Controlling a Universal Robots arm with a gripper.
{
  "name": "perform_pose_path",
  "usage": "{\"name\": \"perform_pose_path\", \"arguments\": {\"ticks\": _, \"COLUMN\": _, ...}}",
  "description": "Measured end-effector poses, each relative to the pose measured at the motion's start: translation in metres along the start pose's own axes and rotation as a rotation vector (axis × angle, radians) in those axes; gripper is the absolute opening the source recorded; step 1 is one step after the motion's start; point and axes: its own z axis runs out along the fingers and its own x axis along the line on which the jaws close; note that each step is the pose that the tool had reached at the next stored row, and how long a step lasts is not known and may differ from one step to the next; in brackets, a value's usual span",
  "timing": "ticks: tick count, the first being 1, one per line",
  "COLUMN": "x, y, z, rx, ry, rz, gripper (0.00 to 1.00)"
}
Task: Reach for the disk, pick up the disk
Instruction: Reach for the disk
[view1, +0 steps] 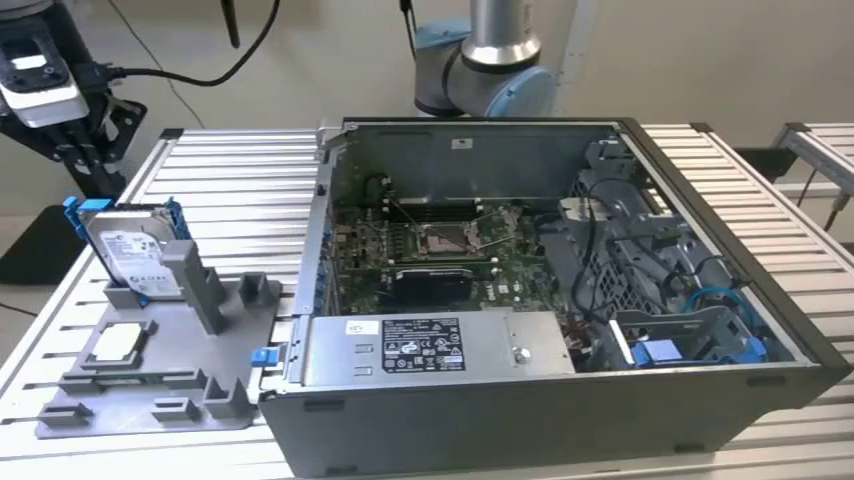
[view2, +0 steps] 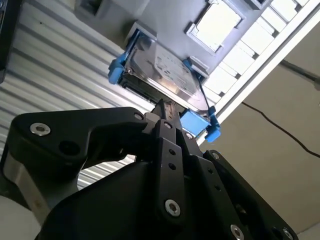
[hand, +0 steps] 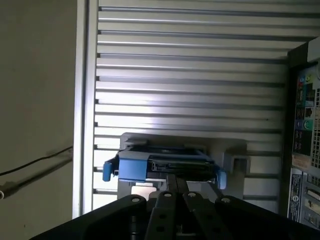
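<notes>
The disk (view1: 134, 250) is a silver drive with a white label in a blue bracket. It stands on edge in a slot of a grey fixture (view1: 174, 395) at the exterior view's left. My gripper (view1: 91, 165) hangs just above and behind the disk, apart from it. In the second wrist view the disk (view2: 165, 75) lies just past the fingertips (view2: 162, 107), which are pressed together with nothing between them. In the first wrist view the gripper (hand: 176, 181) points at the disk's top edge (hand: 160, 165).
A small square silver chip (view1: 118, 340) lies on the fixture in front of the disk. An open computer case (view1: 534, 300) stands to the exterior view's right of the fixture. Both rest on a slatted metal table (view1: 240, 180). A black cable (view2: 280, 127) runs on the floor beyond the table edge.
</notes>
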Motion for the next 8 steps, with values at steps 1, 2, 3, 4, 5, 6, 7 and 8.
{"name": "perform_pose_path", "arguments": {"ticks": 1, "x": 0.0038, "y": 0.0006, "z": 0.0000, "rx": 0.0000, "ry": 0.0000, "rz": 0.000, "gripper": 0.00}}
{"name": "perform_pose_path", "arguments": {"ticks": 2, "x": 0.0079, "y": 0.0011, "z": 0.0001, "rx": 0.0000, "ry": 0.0000, "rz": 0.000, "gripper": 0.00}}
{"name": "perform_pose_path", "arguments": {"ticks": 3, "x": 0.0117, "y": 0.0015, "z": 0.0002, "rx": -0.0001, "ry": -0.0001, "rz": 0.000, "gripper": 0.00}}
{"name": "perform_pose_path", "arguments": {"ticks": 4, "x": 0.0156, "y": 0.0019, "z": 0.0002, "rx": 0.0000, "ry": 0.0000, "rz": 0.000, "gripper": 0.00}}
{"name": "perform_pose_path", "arguments": {"ticks": 5, "x": 0.0195, "y": 0.0022, "z": 0.0002, "rx": 0.0000, "ry": 0.0000, "rz": 0.000, "gripper": 0.00}}
{"name": "perform_pose_path", "arguments": {"ticks": 6, "x": 0.0230, "y": 0.0025, "z": 0.0003, "rx": -0.0001, "ry": -0.0001, "rz": 0.000, "gripper": 0.00}}
{"name": "perform_pose_path", "arguments": {"ticks": 7, "x": 0.0258, "y": 0.0028, "z": 0.0003, "rx": 0.0000, "ry": 0.0000, "rz": 0.000, "gripper": 0.00}}
{"name": "perform_pose_path", "arguments": {"ticks": 8, "x": 0.0280, "y": 0.0031, "z": 0.0004, "rx": 0.0000, "ry": 0.0000, "rz": 0.000, "gripper": 0.00}}
